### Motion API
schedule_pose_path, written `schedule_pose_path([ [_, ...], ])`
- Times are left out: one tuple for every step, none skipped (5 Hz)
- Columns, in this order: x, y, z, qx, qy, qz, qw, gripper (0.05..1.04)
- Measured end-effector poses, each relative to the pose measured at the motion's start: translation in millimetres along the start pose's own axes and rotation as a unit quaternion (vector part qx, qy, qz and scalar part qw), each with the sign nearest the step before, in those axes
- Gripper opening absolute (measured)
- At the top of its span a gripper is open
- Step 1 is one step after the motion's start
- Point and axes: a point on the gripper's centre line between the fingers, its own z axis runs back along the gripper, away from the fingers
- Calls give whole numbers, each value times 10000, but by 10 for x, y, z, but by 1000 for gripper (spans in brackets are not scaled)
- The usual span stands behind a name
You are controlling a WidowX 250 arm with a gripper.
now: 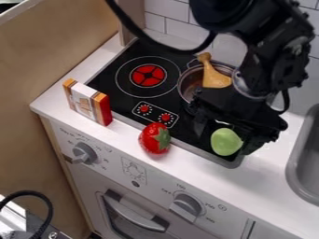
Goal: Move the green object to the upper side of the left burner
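The view slants down onto the stovetop [107, 79].

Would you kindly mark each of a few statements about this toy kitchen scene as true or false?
1. The green object lies on the left burner. False: it is at the near right corner of the stovetop, by the hand.
2. A drumstick leans in the metal pot. True.
3. The box stands to the left of the strawberry. True.
4. The metal pot stands on the left burner. False: it stands to the right of that burner.
5. The left burner shows a red centre. True.
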Motion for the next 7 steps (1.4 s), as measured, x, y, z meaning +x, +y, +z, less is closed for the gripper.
schedule_pose_path([
  [3,-22,-59,-25,-132,-32,9999,1000],
  [19,-10,-130,-61,-268,-100,9996,1000],
  [49,-12,-211,-84,-360,-132,9992,1000],
  [82,-5,-262,-79,-434,-151,9989,1000],
  [112,14,-289,-103,-455,-125,9988,996],
  [116,22,-356,-121,-416,-71,9990,941],
  [52,18,-348,-100,-214,-47,9997,711],
])
